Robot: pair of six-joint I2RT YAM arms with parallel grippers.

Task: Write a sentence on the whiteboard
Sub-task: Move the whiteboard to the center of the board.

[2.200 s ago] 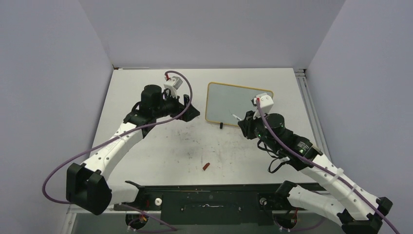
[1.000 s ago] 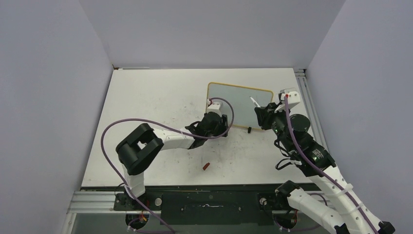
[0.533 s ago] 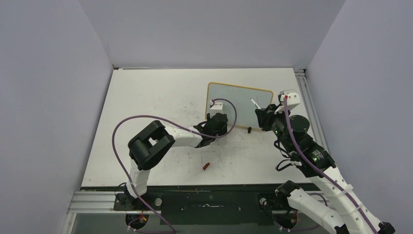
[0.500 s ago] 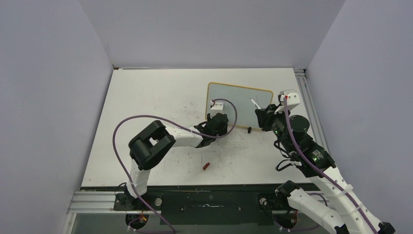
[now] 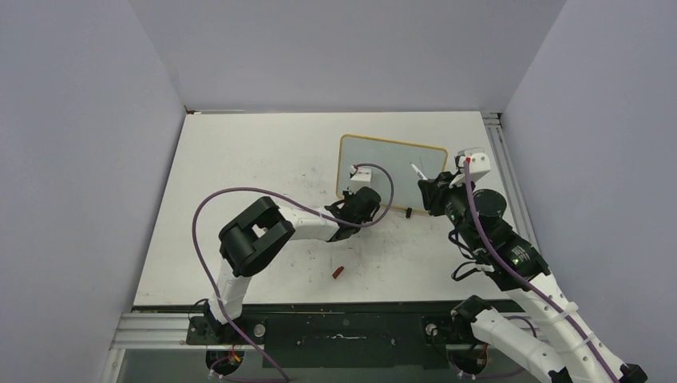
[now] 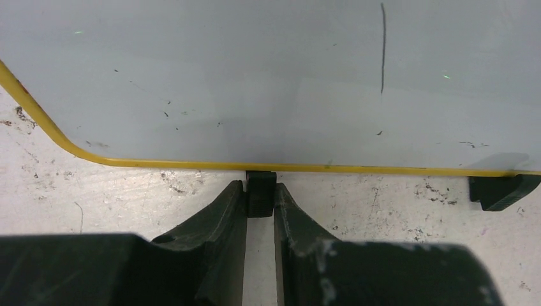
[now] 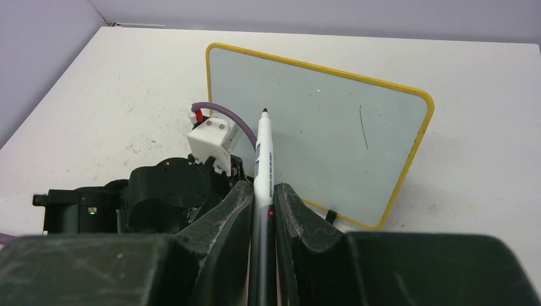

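Writing barely begun: whiteboard (image 5: 391,163), standing on bench (image 5: 255,159), shows just one thin stroke (image 7: 363,126), no sentence yet, w/ L claw (image 6: 260,191) pinched on its black foot (image 6: 261,180) & R claw (image 7: 263,190) clamped on marker (image 7: 263,153), tip aimed at its face.

Bright, even light; dull sheen on the whiteboard (image 7: 319,127).

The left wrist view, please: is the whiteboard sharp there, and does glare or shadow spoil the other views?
Left wrist view: the whiteboard is evenly lit, slightly darker near its lower edge, its thin stroke crisp; the left claw, closed on the black foot, is dark. Right wrist view: sharp, no glare, marker in focus. Top external view: whiteboard small, its thin stroke only faint.
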